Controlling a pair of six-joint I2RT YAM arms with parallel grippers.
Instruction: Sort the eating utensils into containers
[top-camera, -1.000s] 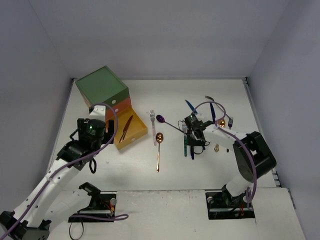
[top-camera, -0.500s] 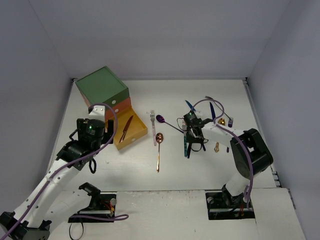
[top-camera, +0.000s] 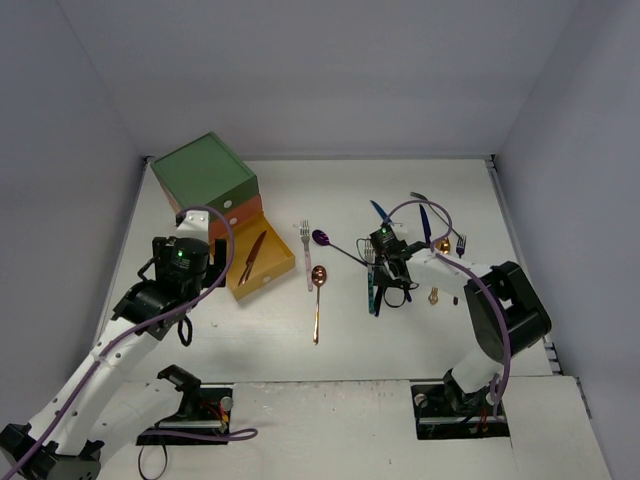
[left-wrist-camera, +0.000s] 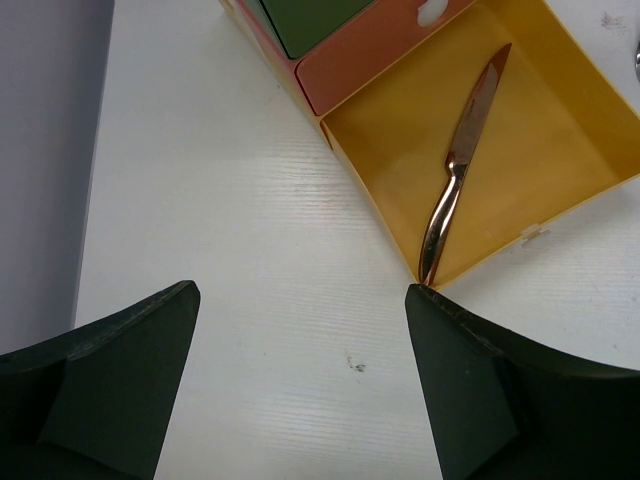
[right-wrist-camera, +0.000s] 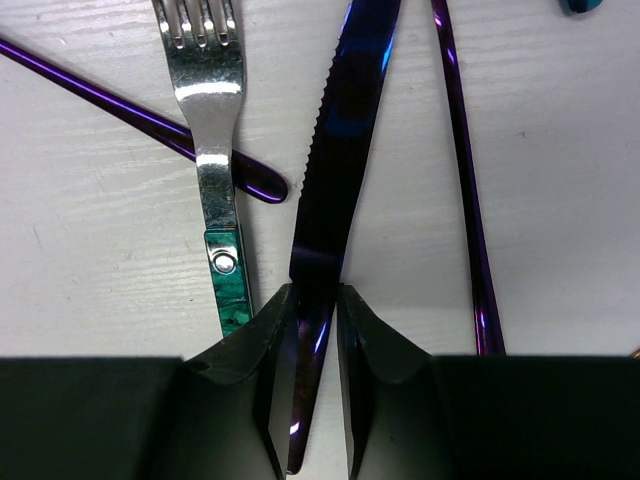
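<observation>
Slippage is risked: only the thin handle of the blue knife (right-wrist-camera: 338, 150) is clenched between the right jaws; left jaws are released.

Robotics lab cell: bare grey walls (top-camera: 300, 70), white table (top-camera: 400, 190), bolted robot arms (top-camera: 500, 320).

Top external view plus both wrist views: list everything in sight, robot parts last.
chest: one, green top, far left of the table
yellow drawer: one, pulled open at the chest's base
copper knife: one, inside the yellow drawer
pink-handled fork: one, right of the drawer
copper spoon: one, table centre
purple spoon: one, centre, far side
teal-handled fork: one, silver head, beside the held knife
blue-purple knife: one, in the right gripper
utensil cluster: several, blue, purple, gold, right side; uncountable
left gripper: open, near the drawer
right gripper: shut on the knife
</observation>
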